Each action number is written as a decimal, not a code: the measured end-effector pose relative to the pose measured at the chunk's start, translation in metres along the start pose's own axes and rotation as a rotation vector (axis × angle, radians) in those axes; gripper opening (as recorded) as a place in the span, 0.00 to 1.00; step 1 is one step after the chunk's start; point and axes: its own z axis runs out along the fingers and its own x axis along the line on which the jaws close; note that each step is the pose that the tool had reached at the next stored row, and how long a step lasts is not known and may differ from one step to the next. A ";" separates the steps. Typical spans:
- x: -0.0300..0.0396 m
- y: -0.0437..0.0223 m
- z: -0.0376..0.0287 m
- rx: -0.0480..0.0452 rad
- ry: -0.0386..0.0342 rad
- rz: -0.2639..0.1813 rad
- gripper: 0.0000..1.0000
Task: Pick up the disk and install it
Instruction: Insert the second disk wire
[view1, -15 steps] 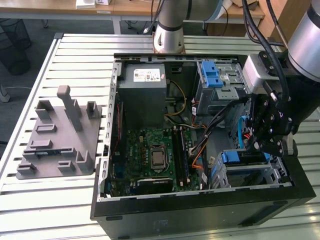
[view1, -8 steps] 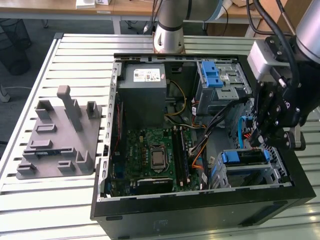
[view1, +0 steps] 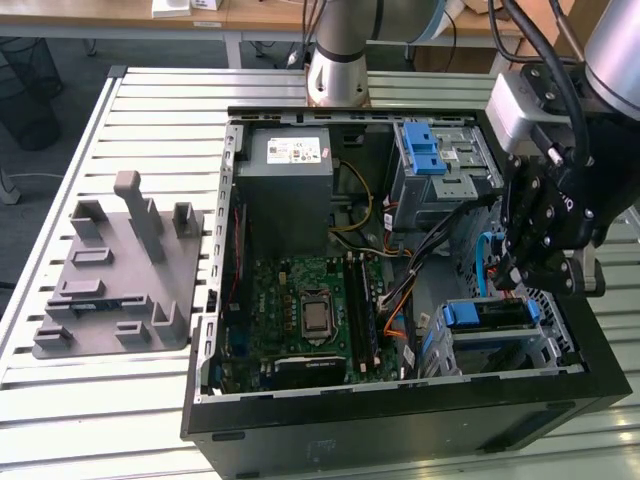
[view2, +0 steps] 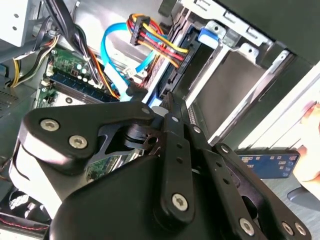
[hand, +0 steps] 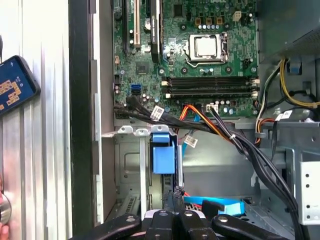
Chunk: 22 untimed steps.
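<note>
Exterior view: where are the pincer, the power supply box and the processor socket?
pincer (view1: 512, 277): exterior view, between the dark fingertips above the lower drive bay.
power supply box (view1: 285, 190): exterior view, on its grey top face.
processor socket (view1: 316, 316): exterior view, on the silver chip in the green board.

We count one open computer case (view1: 400, 420), one motherboard (view1: 300, 320), one power supply box (view1: 290, 175), one grey fixture tray (view1: 115, 270), one phone (hand: 15, 85), and one gripper (view1: 535, 265).
</note>
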 end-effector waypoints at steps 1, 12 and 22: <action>0.0000 0.0003 -0.0011 0.0000 0.0003 0.000 0.11; 0.0001 0.0011 -0.0323 0.0001 0.0000 0.000 0.11; -0.0121 0.0017 -0.0358 0.0002 0.0032 0.000 0.11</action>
